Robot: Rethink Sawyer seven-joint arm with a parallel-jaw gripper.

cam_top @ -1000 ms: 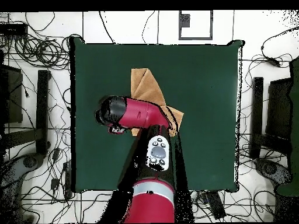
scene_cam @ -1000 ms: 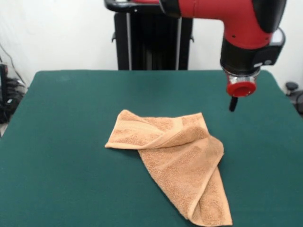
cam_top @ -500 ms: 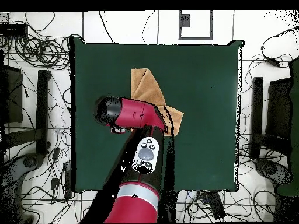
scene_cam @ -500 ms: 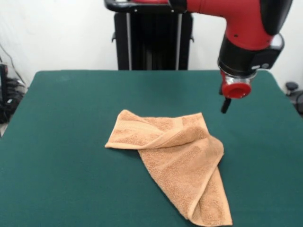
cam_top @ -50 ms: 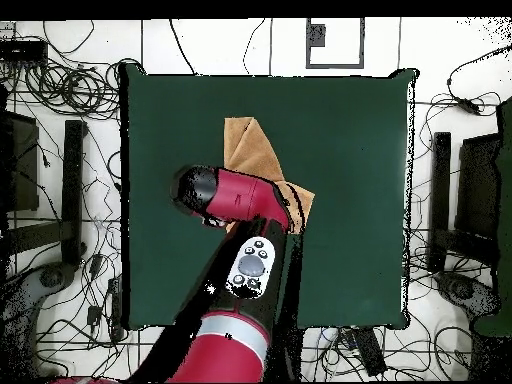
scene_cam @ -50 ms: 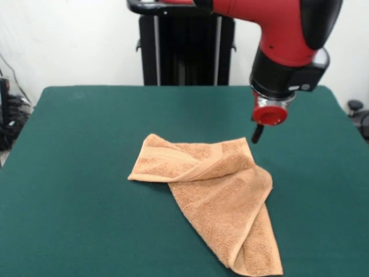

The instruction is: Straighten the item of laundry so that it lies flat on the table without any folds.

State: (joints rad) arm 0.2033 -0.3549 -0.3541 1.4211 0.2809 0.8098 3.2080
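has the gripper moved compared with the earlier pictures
Yes. In the front view the gripper has shifted left and slightly lower, nearing the far right corner of the folded orange-tan terry towel, which lies unmoved.

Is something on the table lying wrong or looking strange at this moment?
Yes. The towel is crumpled on the green table: one end is folded over itself along a diagonal ridge, and a long flap trails toward the front edge. The gripper hangs just beside the towel's far corner, not touching it. Nothing looks spilled or damaged.
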